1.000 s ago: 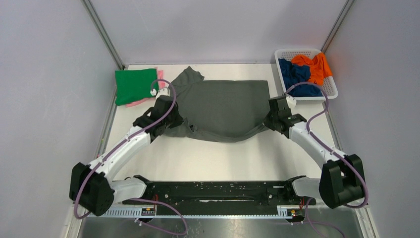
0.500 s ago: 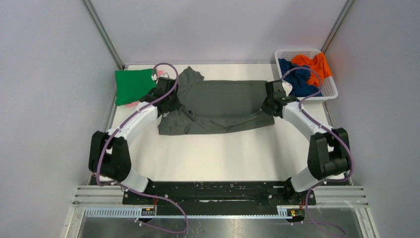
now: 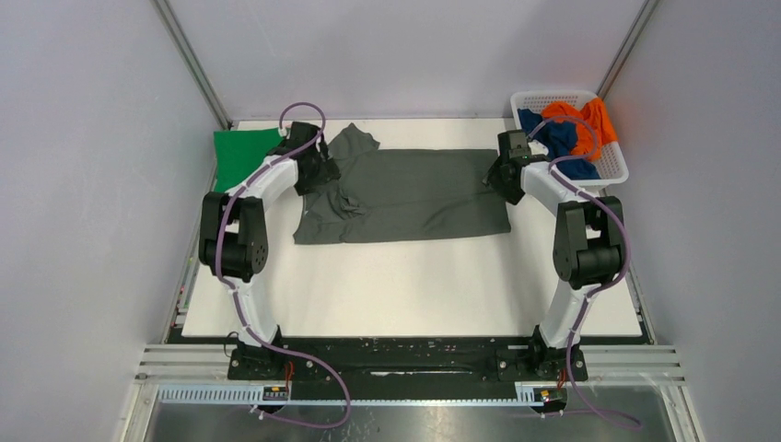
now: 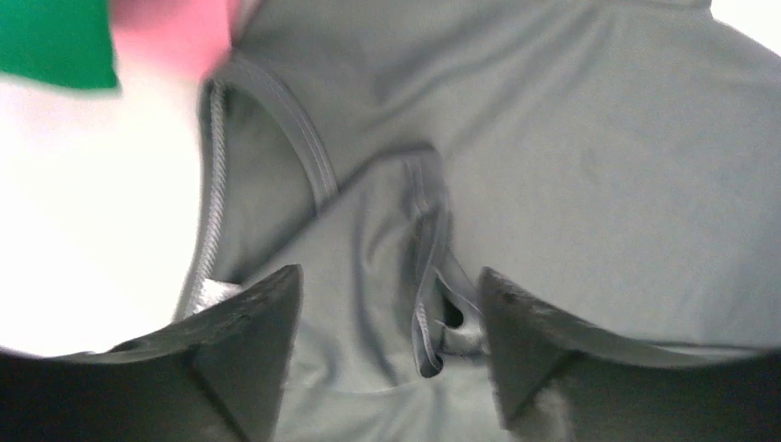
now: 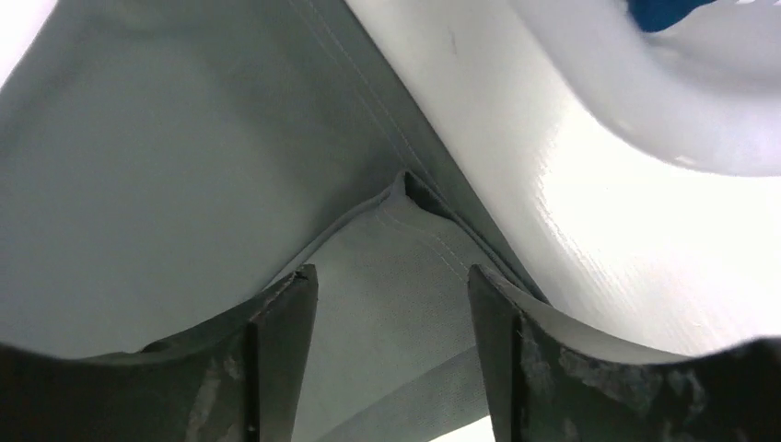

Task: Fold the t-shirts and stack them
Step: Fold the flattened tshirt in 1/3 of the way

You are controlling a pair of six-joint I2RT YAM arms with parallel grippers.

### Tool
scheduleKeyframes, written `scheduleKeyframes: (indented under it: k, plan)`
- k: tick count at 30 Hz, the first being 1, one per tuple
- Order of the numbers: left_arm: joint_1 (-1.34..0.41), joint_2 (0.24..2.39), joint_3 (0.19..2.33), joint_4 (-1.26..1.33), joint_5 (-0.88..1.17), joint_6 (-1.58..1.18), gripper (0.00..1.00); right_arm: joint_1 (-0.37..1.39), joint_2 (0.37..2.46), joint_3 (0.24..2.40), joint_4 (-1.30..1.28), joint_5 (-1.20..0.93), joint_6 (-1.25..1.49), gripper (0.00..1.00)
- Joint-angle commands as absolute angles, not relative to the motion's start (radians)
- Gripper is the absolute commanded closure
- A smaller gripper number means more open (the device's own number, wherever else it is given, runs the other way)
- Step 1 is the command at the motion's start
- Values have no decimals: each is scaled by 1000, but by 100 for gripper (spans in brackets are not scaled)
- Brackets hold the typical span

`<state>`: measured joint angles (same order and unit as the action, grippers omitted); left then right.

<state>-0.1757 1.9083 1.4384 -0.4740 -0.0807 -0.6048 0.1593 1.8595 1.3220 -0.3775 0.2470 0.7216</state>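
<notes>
Top external view shows a flat white table (image 3: 414, 285) with a dark grey soft cloth t-shirt (image 3: 414, 193) lying on it, doubled into a wide band. Right of that shirt stands a white plastic lattice basket (image 3: 553, 94) holding a crumpled orange t-shirt (image 3: 589, 115) and a navy blue t-shirt (image 3: 557, 138); left of it a folded green t-shirt (image 3: 241, 152) lies on a pink t-shirt (image 4: 175, 32). The left gripper (image 4: 387, 295) over the grey shirt's collar end and the right gripper (image 5: 391, 285) over its opposite edge both have jaws spread, pinching nothing.
</notes>
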Motion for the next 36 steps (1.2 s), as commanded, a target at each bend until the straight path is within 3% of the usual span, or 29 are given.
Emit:
scheduleKeyframes:
  k: [1, 3, 4, 10, 17, 36]
  plan:
    - [-141, 1915, 1553, -489, -20, -600, 3, 150, 1844, 1390, -423, 267, 721, 22]
    - [-142, 1881, 1513, -484, 30, -599, 1, 151, 1801, 1340, -414, 228, 719, 2]
    - [-144, 1854, 1475, -470, 58, -606, 1, 155, 1778, 1305, -388, 200, 719, 1]
    - [-190, 1714, 1227, -315, 153, -659, 1, 259, 1716, 1154, -252, 86, 672, 1]
    - [-223, 1812, 1217, -226, 229, -718, 1, 319, 1798, 1173, -281, 45, 658, 0]
    - [-236, 2065, 1533, -258, 304, -795, 1, 318, 1805, 1205, -335, 166, 607, 1]
